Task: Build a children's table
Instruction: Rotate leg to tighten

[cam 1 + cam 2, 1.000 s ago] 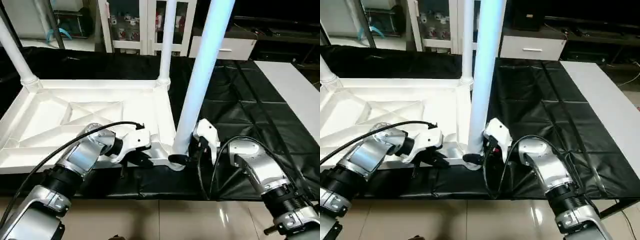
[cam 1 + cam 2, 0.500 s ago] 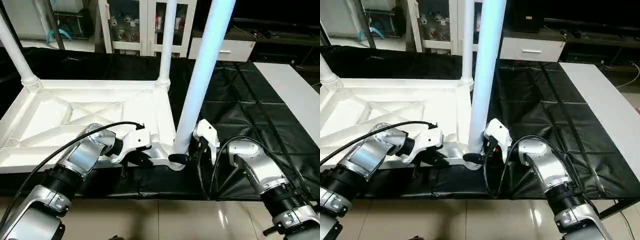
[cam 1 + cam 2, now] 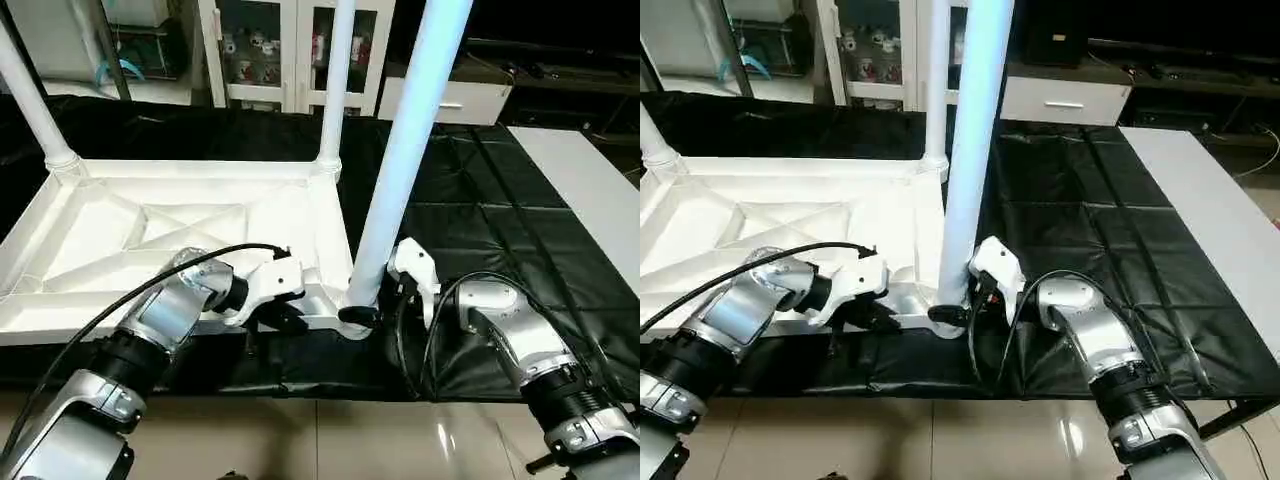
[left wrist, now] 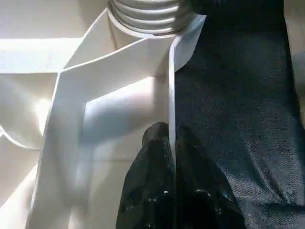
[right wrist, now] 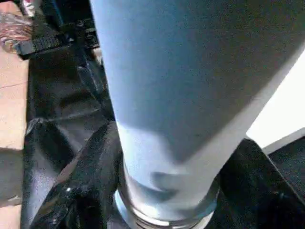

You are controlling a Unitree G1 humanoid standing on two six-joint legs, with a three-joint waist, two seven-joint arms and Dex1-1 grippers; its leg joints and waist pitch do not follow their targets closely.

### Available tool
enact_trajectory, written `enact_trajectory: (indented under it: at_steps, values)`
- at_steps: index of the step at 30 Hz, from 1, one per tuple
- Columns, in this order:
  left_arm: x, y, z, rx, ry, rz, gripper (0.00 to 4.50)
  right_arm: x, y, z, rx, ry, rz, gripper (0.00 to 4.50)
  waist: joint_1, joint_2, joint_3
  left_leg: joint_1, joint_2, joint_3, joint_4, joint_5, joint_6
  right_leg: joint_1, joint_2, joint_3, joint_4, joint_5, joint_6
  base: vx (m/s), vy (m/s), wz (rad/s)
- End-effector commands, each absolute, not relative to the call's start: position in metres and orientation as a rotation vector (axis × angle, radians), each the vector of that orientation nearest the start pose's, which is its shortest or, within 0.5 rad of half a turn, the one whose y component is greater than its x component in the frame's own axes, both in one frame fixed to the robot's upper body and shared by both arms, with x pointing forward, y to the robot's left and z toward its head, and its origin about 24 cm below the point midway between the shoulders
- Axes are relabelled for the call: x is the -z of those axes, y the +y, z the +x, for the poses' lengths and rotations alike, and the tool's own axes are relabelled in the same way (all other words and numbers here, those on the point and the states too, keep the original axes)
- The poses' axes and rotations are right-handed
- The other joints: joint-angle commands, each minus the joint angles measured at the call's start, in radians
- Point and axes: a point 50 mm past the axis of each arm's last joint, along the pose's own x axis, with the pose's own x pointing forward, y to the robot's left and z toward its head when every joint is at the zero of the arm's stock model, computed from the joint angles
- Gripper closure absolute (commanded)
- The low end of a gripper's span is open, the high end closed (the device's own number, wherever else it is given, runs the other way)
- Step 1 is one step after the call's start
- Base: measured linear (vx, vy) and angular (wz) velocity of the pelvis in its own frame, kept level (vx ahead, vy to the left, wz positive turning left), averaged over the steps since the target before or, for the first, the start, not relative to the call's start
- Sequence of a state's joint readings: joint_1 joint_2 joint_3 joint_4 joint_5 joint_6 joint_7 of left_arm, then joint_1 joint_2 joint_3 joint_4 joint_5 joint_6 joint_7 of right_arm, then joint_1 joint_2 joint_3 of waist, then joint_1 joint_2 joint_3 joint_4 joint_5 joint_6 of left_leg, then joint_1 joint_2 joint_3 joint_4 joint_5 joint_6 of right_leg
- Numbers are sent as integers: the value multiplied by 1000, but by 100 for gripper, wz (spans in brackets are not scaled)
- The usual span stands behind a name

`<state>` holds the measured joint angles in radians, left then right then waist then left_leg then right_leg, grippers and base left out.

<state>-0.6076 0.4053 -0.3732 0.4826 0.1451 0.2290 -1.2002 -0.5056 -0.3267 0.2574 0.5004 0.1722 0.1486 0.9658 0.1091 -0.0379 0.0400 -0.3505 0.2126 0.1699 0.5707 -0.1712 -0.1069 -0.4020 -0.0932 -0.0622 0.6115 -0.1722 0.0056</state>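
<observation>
The white tabletop (image 3: 190, 235) lies upside down on the black-covered worktable (image 3: 480, 200), its ribbed, X-braced underside facing up and its near edge running along the near side of the worktable. Two legs already stand upright in its far corner sockets: one at the far left (image 3: 30, 95) and one at the far right (image 3: 335, 80). A third leg (image 3: 405, 150) rises from the near right corner socket (image 3: 350, 320), leaning slightly to the right as it goes up. The right gripper (image 3: 372, 312) is at the base of this leg, just above the socket, with a black finger (image 5: 83, 191) on either side of the tube and touching it, so its hold is closed around the near right leg. The left gripper (image 3: 285, 318) is at the tabletop's near edge, just left of that same corner; in the left wrist view its two black fingers (image 4: 155, 186) lie one on each side of the thin upright rim (image 4: 171, 95) and pinch it, with the ridged socket collar (image 4: 150, 14) just beyond. Both silver forearms reach in from the near side, a black cable (image 3: 170, 275) arching over the left one. White cabinets (image 3: 270, 50) stand behind the worktable.
</observation>
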Motion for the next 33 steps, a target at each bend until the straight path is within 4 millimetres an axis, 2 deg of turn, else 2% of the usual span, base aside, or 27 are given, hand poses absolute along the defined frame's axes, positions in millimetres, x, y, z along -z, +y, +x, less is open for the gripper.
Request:
enact_trajectory:
  at_steps: [1,2,3,4,5,6,9,10,11,12,13,14,16,18,19,20,21,23,24,25,27,28,29,30,31,32,33]
  values:
    - [-54,115,323,1250,538,534,450,-39,-147,335,-715,366,-177,192,-9,-5,-46,-2,5,3,-71,-315,-4,34,-41,32,-87,-406,-162,0,0,0]
    - [-55,111,327,1209,517,515,450,-38,-148,339,-625,368,-143,192,-13,-8,-52,1,7,-2,-72,-317,-23,36,-47,31,-88,-437,-145,0,0,0]
    - [-56,106,332,1167,500,487,450,-35,-147,342,-529,375,-91,193,-18,-8,-54,-2,8,-5,-74,-308,-31,37,-46,31,-87,-413,-142,-53,0,-7]
    - [-57,102,336,1134,482,473,450,-32,-145,343,-470,384,-58,193,-18,-8,-54,-2,8,-5,-74,-308,-31,37,-46,31,-87,-413,-142,0,0,0]
    - [-59,97,342,1088,463,460,450,-30,-140,344,-412,390,-31,193,-20,-16,-52,-2,4,1,-71,-301,-21,34,-42,33,-89,-382,-141,0,0,0]
    - [-60,92,347,1043,438,461,450,-27,-133,345,-361,394,-2,193,-18,-17,-55,2,5,1,-70,-295,-15,32,-44,34,-87,-366,-145,0,0,0]
    - [-63,86,353,994,417,453,450,-26,-126,347,-293,396,23,193,-18,-17,-55,-3,5,2,-70,-275,-5,36,-42,35,-85,-330,-148,0,0,0]
    - [-65,80,359,935,397,447,450,-25,-119,349,-212,398,33,193,-17,2,-58,-2,4,2,-68,-248,-10,37,-41,37,-77,-265,-162,0,0,0]
    - [-65,80,359,935,397,447,450,-25,-119,349,-212,398,33,193,-21,-6,-58,-3,3,4,-68,-240,-14,38,-39,36,-77,-240,-166,0,0,0]
    - [-67,77,362,898,388,445,450,-25,-115,351,-159,400,35,193,-18,-5,-61,-1,2,3,-67,-233,-14,41,-39,36,-74,-224,-169,0,0,0]
    - [-68,74,366,859,375,446,450,-25,-108,353,-128,407,34,193,-21,-2,-61,-1,1,5,-65,-213,-14,36,-38,38,-71,-187,-179,0,0,0]
    - [-71,72,372,797,346,499,450,-26,-100,355,-96,402,10,193,-19,-4,-62,-1,0,6,-64,-202,-14,40,-36,37,-68,-165,-184,0,0,0]
    - [-72,71,374,773,329,514,450,-26,-93,356,-108,394,20,193,-15,-3,-64,-1,1,7,-61,-183,-4,41,-37,37,-63,-104,-195,0,0,0]
    - [-71,71,375,775,322,531,450,-29,-79,356,-167,371,121,194,-13,-4,-65,-6,0,7,-60,-161,23,49,-39,36,-58,-50,-207,0,0,0]
    - [-70,73,374,784,328,537,450,-34,-76,357,-212,329,138,194,-13,-7,-64,-7,0,9,-60,-160,30,51,-39,36,-58,-46,-208,0,0,0]
    - [-70,73,374,784,328,537,450,-34,-76,357,-212,329,138,194,-11,-6,-62,-7,1,8,-60,-162,38,52,-40,36,-59,-55,-212,0,0,0]
    - [-68,74,373,791,335,540,450,-39,-75,357,-247,292,141,138,-11,-4,-61,-6,3,8,-61,-173,40,51,-41,35,-62,-79,-212,0,0,0]
    - [-65,76,372,803,350,545,450,-44,-77,358,-271,249,118,124,-10,-1,-60,-5,3,9,-61,-188,38,51,-42,36,-66,-98,-208,0,0,0]
    - [-62,82,371,823,376,547,450,-50,-87,358,-286,202,97,117,-12,2,-59,-6,2,8,-62,-201,37,52,-39,35,-67,-106,-208,0,0,0]
    - [-60,84,370,831,387,548,450,-53,-91,359,-303,183,88,104,-13,1,-58,-12,1,5,-65,-199,36,57,-40,35,-66,-119,-196,0,0,0]
    - [-56,92,369,853,415,560,450,-60,-102,358,-357,149,90,82,-14,-1,-59,-9,4,4,-64,-204,39,57,-41,34,-72,-148,-186,0,0,0]
    - [-54,98,367,871,436,570,450,-64,-108,357,-392,134,109,78,-14,-1,-59,-9,3,4,-63,-199,44,57,-41,35,-70,-141,-192,0,0,0]
    - [-52,103,366,885,446,573,450,-66,-112,354,-455,125,95,71,-14,4,-58,-8,4,4,-63,-198,46,56,-41,36,-70,-136,-196,0,0,0]
    - [-52,106,365,894,452,574,450,-68,-114,352,-500,119,81,71,-14,-1,-58,-10,4,5,-61,-189,55,57,-40,36,-68,-114,-202,0,0,0]
    - [-50,111,361,931,469,571,450,-70,-118,347,-569,108,41,39,-14,2,-59,-10,5,4,-61,-180,61,59,-39,35,-66,-97,-211,0,0,0]
    - [-48,118,356,987,490,575,450,-72,-124,341,-643,102,-4,39,-12,3,-59,-9,7,4,-60,-169,67,59,-41,35,-63,-77,-223,0,0,0]
    - [-48,118,356,989,491,575,450,-72,-124,341,-645,102,-5,36,-12,1,-57,-11,7,4,-60,-170,72,60,-40,35,-64,-74,-225,0,0,0]
